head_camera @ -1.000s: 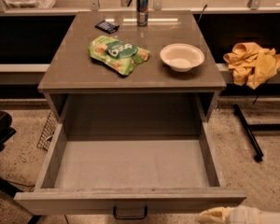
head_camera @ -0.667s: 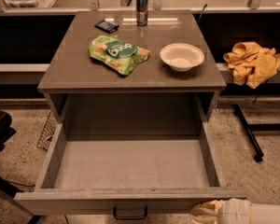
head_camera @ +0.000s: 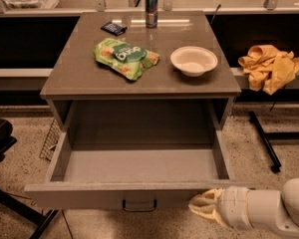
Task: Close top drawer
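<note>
You are looking at the top drawer (head_camera: 139, 166) standing pulled far out of the desk (head_camera: 84, 81), its inside bare and its front panel facing you along the bottom of the view. The end effector (head_camera: 200, 207) is sitting low on the right, just beside the right end of that front panel and well to the right of the small dark handle (head_camera: 139, 204). It is looking drawn shut into one pale point and is holding nothing. The main risk is coming from that off-centre spot: if you are pushing on the right end instead of near the handle, the drawer is likely twisting on its runners and jamming partway. The tip also seems to be hanging at about the lower edge of the panel, so a forward move could be sliding underneath rather than pressing flat against it. If you are shoving hard, the slam could be jolting the desk, and the tall can (head_camera: 151, 9) near the back edge is the thing most likely to be tipping, with the bowl (head_camera: 193, 60) and snack bag (head_camera: 124, 58) shifting too.
</note>
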`<state>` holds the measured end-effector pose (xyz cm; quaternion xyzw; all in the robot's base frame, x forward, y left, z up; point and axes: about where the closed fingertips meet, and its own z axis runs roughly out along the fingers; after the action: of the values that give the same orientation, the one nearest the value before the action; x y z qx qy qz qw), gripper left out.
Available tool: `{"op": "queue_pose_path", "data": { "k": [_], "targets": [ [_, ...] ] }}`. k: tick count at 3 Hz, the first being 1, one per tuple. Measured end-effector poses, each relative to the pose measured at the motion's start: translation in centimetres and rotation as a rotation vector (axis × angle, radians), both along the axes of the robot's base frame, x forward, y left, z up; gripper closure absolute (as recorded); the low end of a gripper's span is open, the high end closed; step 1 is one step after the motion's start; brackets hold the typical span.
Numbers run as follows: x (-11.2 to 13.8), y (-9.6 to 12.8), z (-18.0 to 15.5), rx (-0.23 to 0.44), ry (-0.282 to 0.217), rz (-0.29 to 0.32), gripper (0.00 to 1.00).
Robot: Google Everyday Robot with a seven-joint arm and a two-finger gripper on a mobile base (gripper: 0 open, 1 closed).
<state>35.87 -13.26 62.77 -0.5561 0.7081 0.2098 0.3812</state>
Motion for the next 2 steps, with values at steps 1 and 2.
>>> {"op": "queue_pose_path", "data": {
  "k": [1,2],
  "targets": [
    [1.2,0.8,0.3,0.006,-0.014,0.010,1.00],
    [3.7,2.7,0.3,0.018,-0.028,0.032,1.00]
  ]
}}
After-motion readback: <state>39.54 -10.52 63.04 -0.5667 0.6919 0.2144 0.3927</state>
